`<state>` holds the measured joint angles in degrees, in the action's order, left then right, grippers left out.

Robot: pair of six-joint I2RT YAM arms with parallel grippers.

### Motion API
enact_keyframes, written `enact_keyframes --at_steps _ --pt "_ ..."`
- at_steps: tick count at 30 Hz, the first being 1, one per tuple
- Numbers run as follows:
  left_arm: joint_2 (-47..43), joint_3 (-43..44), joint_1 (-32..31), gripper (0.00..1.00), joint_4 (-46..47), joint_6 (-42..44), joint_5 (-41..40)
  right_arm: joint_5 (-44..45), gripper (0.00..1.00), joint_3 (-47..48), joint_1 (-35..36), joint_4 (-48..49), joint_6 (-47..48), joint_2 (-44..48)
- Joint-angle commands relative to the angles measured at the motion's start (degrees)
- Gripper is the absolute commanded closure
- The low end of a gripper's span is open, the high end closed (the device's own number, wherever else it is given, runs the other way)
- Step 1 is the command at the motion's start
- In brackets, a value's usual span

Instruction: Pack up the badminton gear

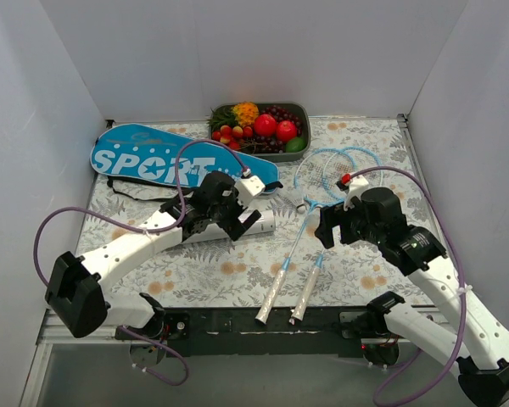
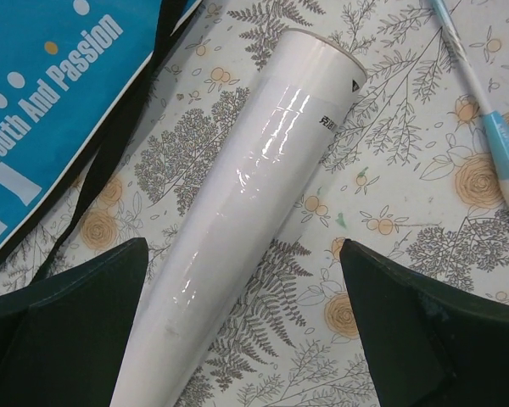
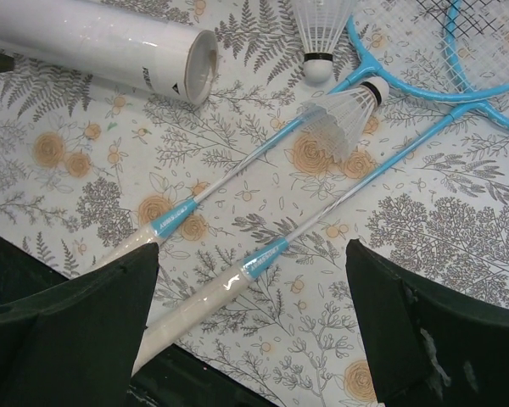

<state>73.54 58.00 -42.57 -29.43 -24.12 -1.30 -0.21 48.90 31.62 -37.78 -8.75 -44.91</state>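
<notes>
The blue "SPORT" bag (image 1: 165, 161) lies at the back left, and its edge shows in the left wrist view (image 2: 51, 93). The white shuttlecock tube (image 2: 246, 203) lies on its side on the floral cloth, between the open fingers of my left gripper (image 2: 242, 250), nearer the left finger. Two light-blue rackets (image 1: 339, 165) lie side by side, handles (image 3: 237, 280) toward the near edge. My right gripper (image 3: 253, 250) is open and empty above the handles. Two white shuttlecocks (image 3: 343, 119) lie by the racket shafts, beyond the tube's open end (image 3: 199, 68).
A grey tray of colourful fruit (image 1: 263, 127) stands at the back centre, just behind the bag's end. White walls close in the table on three sides. The black base rail (image 1: 263, 322) runs along the near edge under the racket handles.
</notes>
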Motion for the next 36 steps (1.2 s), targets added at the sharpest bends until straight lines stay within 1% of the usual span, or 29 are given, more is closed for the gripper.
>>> enact_keyframes --at_steps 1,6,11,14,26,31,36 --pt "2.8 0.2 1.3 0.02 0.7 5.7 5.2 -5.5 0.02 -0.5 0.1 0.1 0.2 1.8" --pt "5.5 -0.3 3.4 0.02 1.5 8.4 9.6 -7.1 0.02 -2.1 0.1 -0.3 -0.7 2.5" --pt "7.3 -2.2 7.9 0.02 3.3 9.4 15.0 -8.2 0.02 -2.6 0.1 -1.1 -1.2 4.1" --pt "8.7 -2.9 9.3 0.02 3.9 9.5 17.9 -8.6 0.02 -2.9 0.1 -1.2 -1.6 4.7" --pt "13.7 -6.8 10.0 0.02 9.5 10.7 19.3 -11.1 0.02 -4.1 0.1 -0.7 -2.7 4.8" --pt "17.0 -6.3 9.9 0.02 10.6 10.5 21.0 -12.1 0.02 -5.2 0.1 -0.3 -3.4 5.1" --pt "18.2 -6.6 8.9 0.02 13.9 10.4 19.8 -12.6 0.02 -6.4 0.1 0.2 -4.0 5.5"
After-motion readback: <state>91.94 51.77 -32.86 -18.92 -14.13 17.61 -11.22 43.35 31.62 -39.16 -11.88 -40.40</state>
